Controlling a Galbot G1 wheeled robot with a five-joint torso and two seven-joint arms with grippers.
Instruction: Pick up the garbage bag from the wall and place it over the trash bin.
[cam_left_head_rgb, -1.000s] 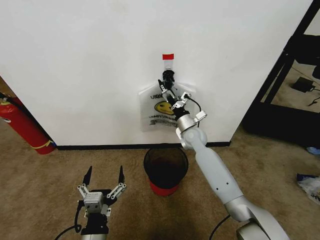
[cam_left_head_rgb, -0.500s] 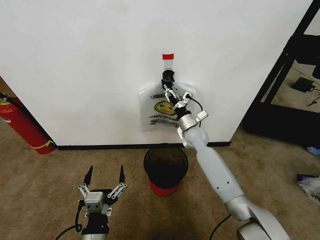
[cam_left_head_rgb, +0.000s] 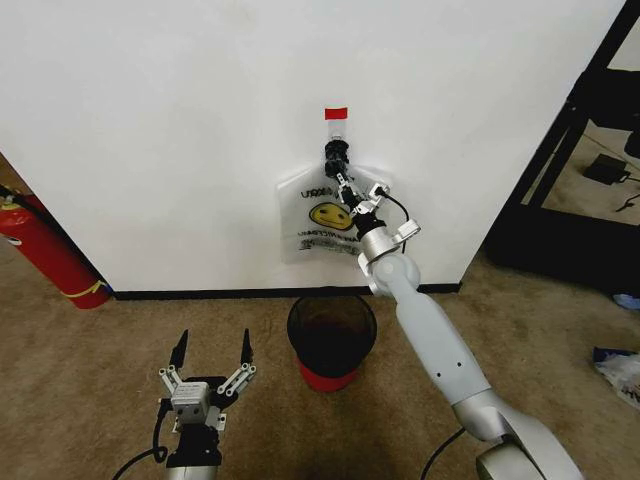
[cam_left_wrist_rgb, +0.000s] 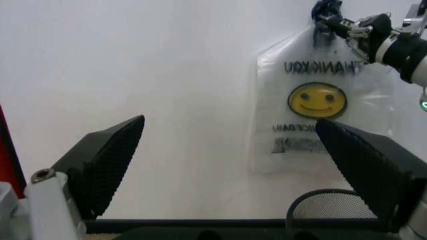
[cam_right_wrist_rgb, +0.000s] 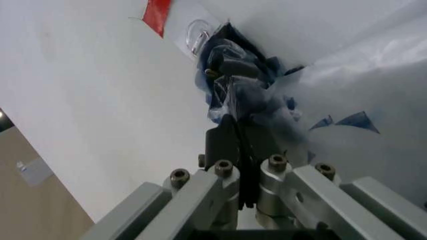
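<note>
My right claw (cam_left_head_rgb: 343, 186) is pinched shut on the garbage bag (cam_left_head_rgb: 320, 218) at its bunched top by the hook — thin, slippery film; left claw (cam_left_head_rgb: 213, 357) open, idle in the air.

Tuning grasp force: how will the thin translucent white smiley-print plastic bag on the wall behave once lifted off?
Likely floppy: the thin translucent white plastic garbage bag hangs flat from its bunched top against the white wall. Probably very light, since the wall shows through it. Possibly slippery or tear-prone where the right gripper, fingers closed, pinches the crumpled blue-patched rim.
</note>
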